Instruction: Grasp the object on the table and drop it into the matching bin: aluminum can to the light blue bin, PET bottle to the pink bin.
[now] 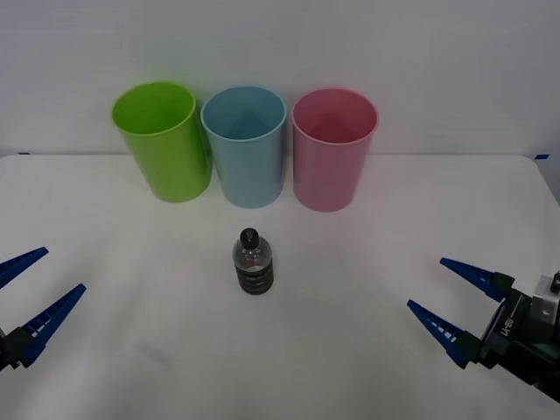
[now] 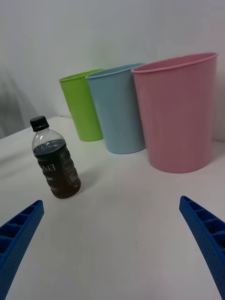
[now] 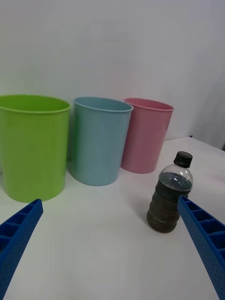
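Bottle [image 1: 253, 262] is standing upright at frame centre on the table [image 1: 367, 262], between two wide-open claws: left gripper [image 1: 28, 297] lower left, right gripper [image 1: 452, 302] lower right, roughly equidistant. Beyond, upper right, the pink bin [image 1: 333, 162] is waiting.

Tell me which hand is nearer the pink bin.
Right. The right hand sits open at the table's front right, below and right of the pink bin. The left hand, also open, is at the far front left, across the bottle.
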